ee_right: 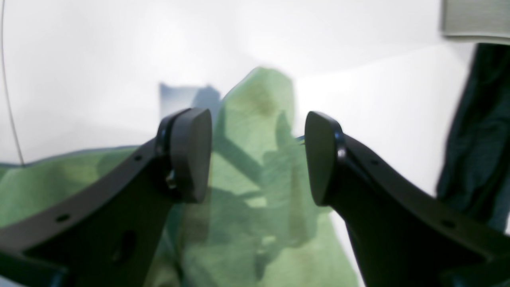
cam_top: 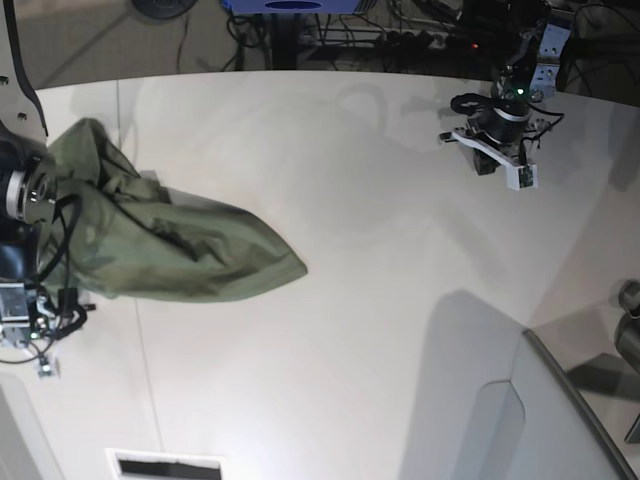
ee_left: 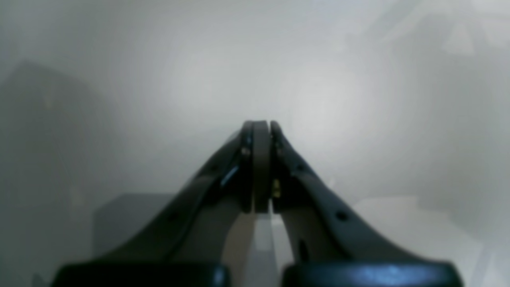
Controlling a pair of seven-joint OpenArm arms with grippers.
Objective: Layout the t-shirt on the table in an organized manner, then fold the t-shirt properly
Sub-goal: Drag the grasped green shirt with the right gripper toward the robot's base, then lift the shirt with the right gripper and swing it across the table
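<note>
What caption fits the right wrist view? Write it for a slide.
Right gripper, fingers apart, above the rumpled green t-shirt on the white table.

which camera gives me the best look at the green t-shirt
The base view: most of the t-shirt shows, bunched at the table's left side. The right wrist view shows only a blurry close-up patch under the open right claw. The left wrist view shows none of it.

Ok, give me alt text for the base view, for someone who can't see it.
An olive-green t-shirt lies bunched in a heap at the left side of a white table, draped against the right arm at the picture's left edge. The left arm sits far off at the upper right, its gripper over bare tabletop, away from the shirt.
</note>
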